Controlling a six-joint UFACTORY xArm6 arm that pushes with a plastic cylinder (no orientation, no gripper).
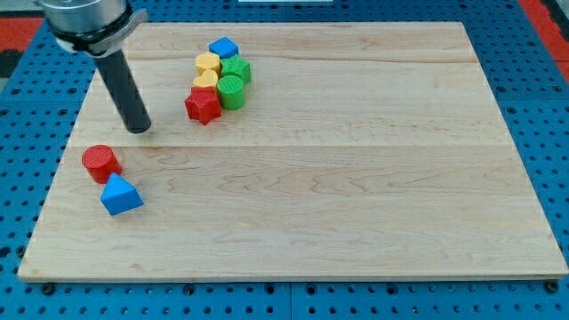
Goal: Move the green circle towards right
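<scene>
The green circle (pixel 231 91) lies in a cluster near the view's top, left of centre. It touches a red star (pixel 203 105) on its left, a green block (pixel 237 70) above it and a yellow heart (pixel 206 82). A yellow block (pixel 207 64) and a blue block (pixel 223 47) sit higher in the cluster. My tip (pixel 139 129) rests on the board to the left of the cluster, well apart from the red star.
A red circle (pixel 100 162) and a blue triangle (pixel 120 195) lie at the view's left, below my tip. The wooden board (pixel 356 178) rests on a blue perforated table (pixel 551 107).
</scene>
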